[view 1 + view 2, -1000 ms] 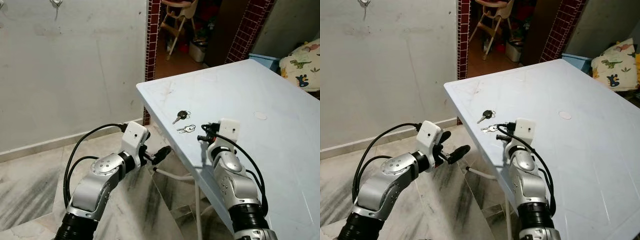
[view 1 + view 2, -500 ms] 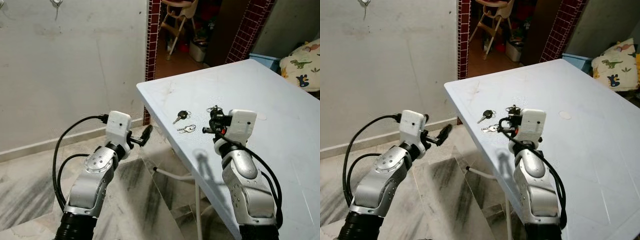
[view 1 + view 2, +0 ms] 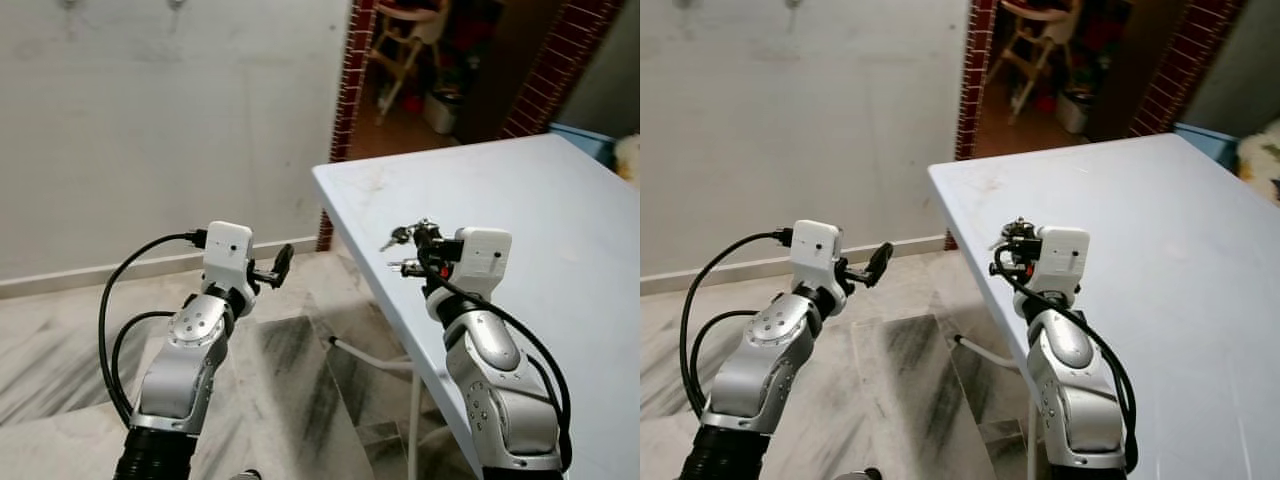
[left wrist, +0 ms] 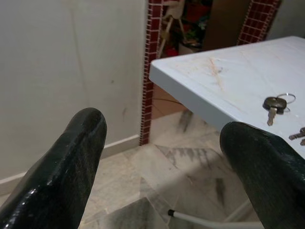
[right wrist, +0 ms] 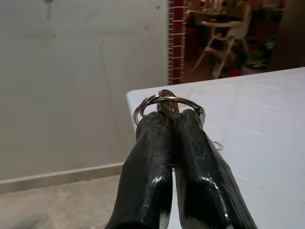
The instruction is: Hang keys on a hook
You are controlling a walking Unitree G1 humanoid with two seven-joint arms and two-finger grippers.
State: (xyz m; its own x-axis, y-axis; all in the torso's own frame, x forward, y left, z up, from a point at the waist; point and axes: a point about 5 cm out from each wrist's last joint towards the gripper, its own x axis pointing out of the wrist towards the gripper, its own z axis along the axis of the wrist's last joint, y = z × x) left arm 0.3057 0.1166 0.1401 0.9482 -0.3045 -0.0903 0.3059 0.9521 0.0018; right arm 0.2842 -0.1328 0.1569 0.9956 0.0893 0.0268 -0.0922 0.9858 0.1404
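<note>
My right gripper [image 3: 424,246] is raised over the white table's [image 3: 530,190] near-left edge, shut on a small bunch of keys [image 3: 421,229]. Its metal key ring [image 5: 167,101] loops over the closed fingertips of the right gripper [image 5: 172,117]. A dark-headed key [image 4: 275,103] and a silver key [image 3: 404,265] lie on the tabletop beside it. My left gripper [image 3: 274,268] hangs open over the floor, left of the table, with nothing between its fingers [image 4: 81,152]. Two small hooks [image 3: 177,3] show at the top of the pale wall.
A brick-edged doorway [image 3: 345,90] behind the table opens onto a room with a high chair [image 3: 405,30]. Marble floor [image 3: 290,380] lies between me and the wall [image 3: 180,130]. A white table leg [image 3: 372,357] slants under the table's corner.
My right gripper rose from the table edge with a key ring in its fingers. The left gripper lifted and turned toward the wall. The camera has swung left.
</note>
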